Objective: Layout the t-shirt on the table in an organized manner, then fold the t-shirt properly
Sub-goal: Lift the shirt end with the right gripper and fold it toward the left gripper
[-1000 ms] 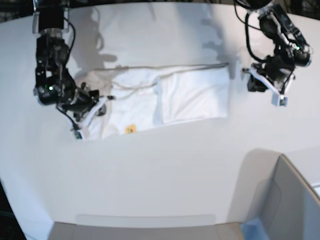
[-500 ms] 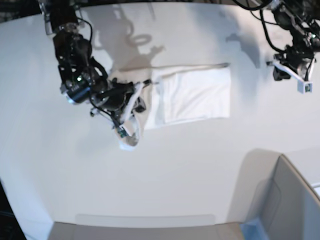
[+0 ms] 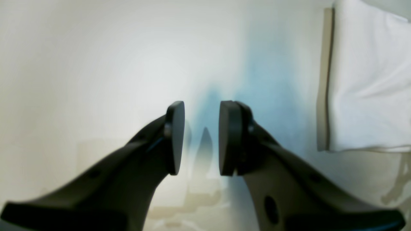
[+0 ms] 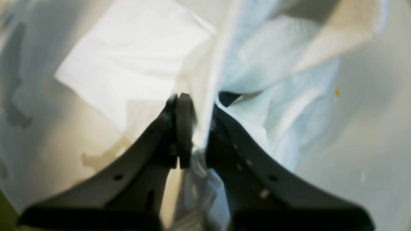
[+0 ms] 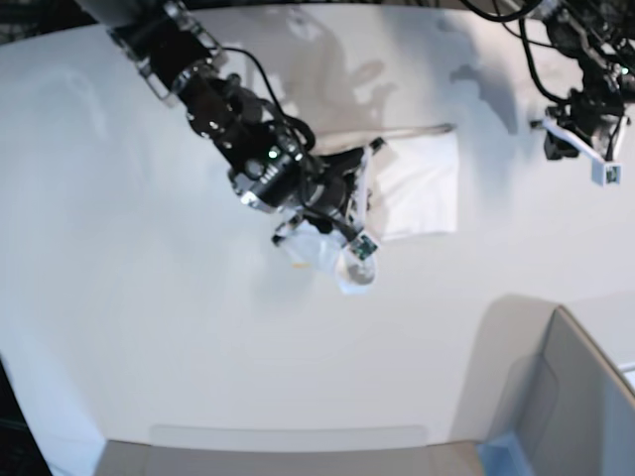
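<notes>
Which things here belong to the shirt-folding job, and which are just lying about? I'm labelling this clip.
Job:
white cotton t-shirt, half folded
large smooth white tabletop
right tool, shut on the shirt
left tool, open, empty

Lying about:
grey box at the table corner

1. The right arm reaches from the upper left of the base view down toward the frame's middle, its black links angled diagonally and cables looping along them.
2. The right pincer (image 5: 355, 233) sits at the middle of the base view; in its wrist view the dark fingers (image 4: 181, 134) are pressed close together, pinching a fold of the t-shirt (image 4: 244, 73) between them.
3. The left arm shows at the upper right corner of the base view, wrist bent downward.
4. The left pincer (image 3: 201, 138) has its two flat pads (image 3: 176, 138) parted with a clear gap and nothing between them.
</notes>
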Robot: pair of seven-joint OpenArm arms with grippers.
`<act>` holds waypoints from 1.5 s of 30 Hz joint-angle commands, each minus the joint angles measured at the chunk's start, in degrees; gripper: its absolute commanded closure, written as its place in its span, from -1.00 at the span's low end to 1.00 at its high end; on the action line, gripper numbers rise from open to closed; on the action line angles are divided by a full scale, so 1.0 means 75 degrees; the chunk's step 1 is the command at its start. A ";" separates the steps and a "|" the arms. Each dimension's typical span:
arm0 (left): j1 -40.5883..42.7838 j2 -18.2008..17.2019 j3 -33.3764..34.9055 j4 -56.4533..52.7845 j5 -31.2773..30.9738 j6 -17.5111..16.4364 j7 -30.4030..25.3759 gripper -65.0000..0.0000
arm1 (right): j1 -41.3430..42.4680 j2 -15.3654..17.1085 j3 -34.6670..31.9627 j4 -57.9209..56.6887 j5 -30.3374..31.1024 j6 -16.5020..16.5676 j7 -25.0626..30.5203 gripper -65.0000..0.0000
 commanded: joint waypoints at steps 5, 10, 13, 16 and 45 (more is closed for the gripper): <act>0.0165 -0.0103 -0.0024 0.0128 -0.0074 0.0016 0.0011 0.40 | 0.0350 -0.0372 -0.0215 -0.0779 0.0105 0.0014 0.0882 1.00; 0.0177 -0.0103 -0.0012 0.0128 -0.0074 0.0016 0.0011 0.40 | 0.0619 -0.0630 -0.0625 -0.1318 0.0105 0.0014 0.0999 1.00; 0.0177 -0.0103 0.0011 0.0128 -0.0074 0.0016 0.0011 0.40 | 0.0772 -0.0771 -0.0836 -0.1658 0.0105 0.0014 0.1222 1.00; 0.0177 -0.0103 0.0023 0.0128 -0.0074 0.0016 0.0011 0.40 | 0.0795 -0.0864 -0.1035 -0.1893 0.0105 0.0014 0.1468 1.00; 0.1314 -0.0478 0.1277 -0.0200 -0.0074 0.0016 0.0011 0.40 | 0.1006 -0.0794 -0.2594 -0.1928 0.0094 0.0014 0.1797 1.00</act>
